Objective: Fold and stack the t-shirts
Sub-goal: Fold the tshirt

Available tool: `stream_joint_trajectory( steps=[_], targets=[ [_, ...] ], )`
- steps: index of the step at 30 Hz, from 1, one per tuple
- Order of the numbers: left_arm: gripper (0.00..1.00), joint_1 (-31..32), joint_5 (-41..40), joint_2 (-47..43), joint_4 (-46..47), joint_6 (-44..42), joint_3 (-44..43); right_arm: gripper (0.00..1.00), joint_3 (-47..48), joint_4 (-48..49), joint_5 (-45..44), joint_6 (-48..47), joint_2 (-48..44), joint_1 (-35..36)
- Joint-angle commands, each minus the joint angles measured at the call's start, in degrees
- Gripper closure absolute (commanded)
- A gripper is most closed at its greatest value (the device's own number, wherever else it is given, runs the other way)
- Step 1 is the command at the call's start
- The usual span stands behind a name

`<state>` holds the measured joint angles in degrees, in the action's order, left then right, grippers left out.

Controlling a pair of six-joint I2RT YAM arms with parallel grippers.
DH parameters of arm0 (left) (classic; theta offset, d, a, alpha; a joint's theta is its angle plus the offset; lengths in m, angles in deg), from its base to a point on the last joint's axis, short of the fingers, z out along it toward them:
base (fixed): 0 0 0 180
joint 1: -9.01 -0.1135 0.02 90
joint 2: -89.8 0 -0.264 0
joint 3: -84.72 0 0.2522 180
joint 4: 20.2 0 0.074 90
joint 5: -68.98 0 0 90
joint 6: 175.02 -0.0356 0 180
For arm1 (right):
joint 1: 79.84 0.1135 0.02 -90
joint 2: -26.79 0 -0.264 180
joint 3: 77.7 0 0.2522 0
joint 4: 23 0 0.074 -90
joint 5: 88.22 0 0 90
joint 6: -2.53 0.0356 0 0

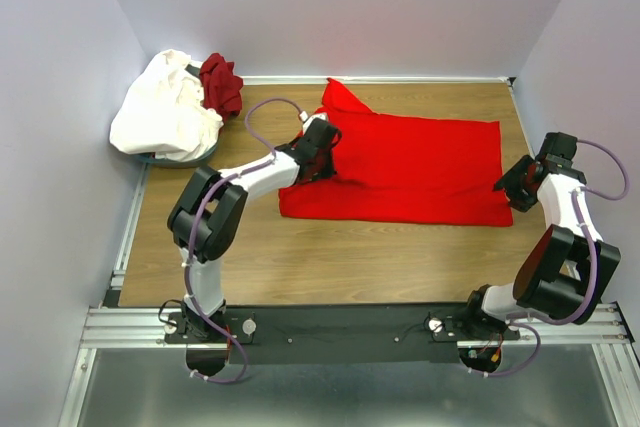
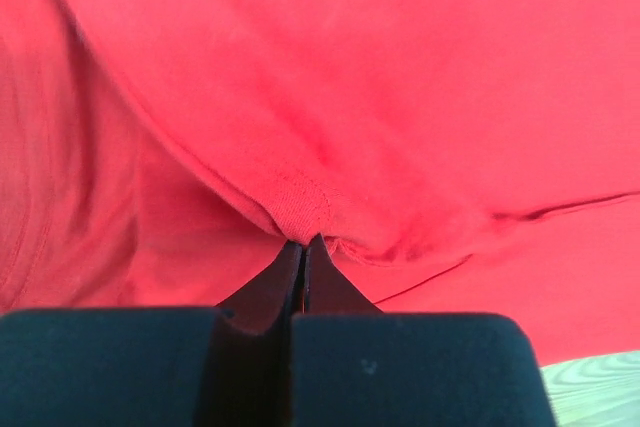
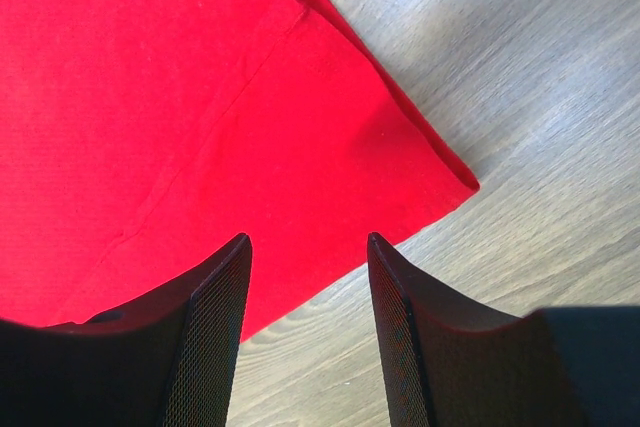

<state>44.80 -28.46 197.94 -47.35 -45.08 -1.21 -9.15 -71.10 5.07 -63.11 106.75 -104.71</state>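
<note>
Bright red cloth t-shirt (image 1: 410, 167) is lying spread flat across the middle and right of the wooden table (image 1: 330, 257), with one sleeve pointing toward the back wall. Left gripper (image 2: 303, 245) is pinching a raised fold at the shirt's left end, fingers closed on the cloth. Right gripper (image 3: 308, 247) is hovering by the shirt's right near corner, fingers apart, holding nothing. White cloth t-shirt (image 1: 165, 112) and dark maroon cloth t-shirt (image 1: 222, 82) are sitting crumpled and touching in the back-left corner.

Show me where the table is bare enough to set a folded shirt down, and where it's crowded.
Widest bare wood: the near strip of the table, between the near hem of the red t-shirt and the arm bases. A narrower strip lies between it and the back wall. Crowded: far-left corner, with the white t-shirt and maroon t-shirt.
</note>
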Motion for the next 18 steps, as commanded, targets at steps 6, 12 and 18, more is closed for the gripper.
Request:
stream_joint_trajectory(
  steps=[6,12,18],
  targets=[
    [1.00,0.9,1.2,7.0,-3.1,-2.7,-11.9,0.43,0.2,0.5,1.6,-1.1,0.6,-0.5],
    [1.00,1.6,1.6,12.3,-6.0,-4.1,-20.0,0.43,0.5,0.5,1.9,-1.2,1.3,-0.5],
    [1.00,2.4,2.2,16.3,-7.5,-5.8,-26.9,0.43,0.5,0.4,2.0,-1.3,1.5,-0.5]
  ],
)
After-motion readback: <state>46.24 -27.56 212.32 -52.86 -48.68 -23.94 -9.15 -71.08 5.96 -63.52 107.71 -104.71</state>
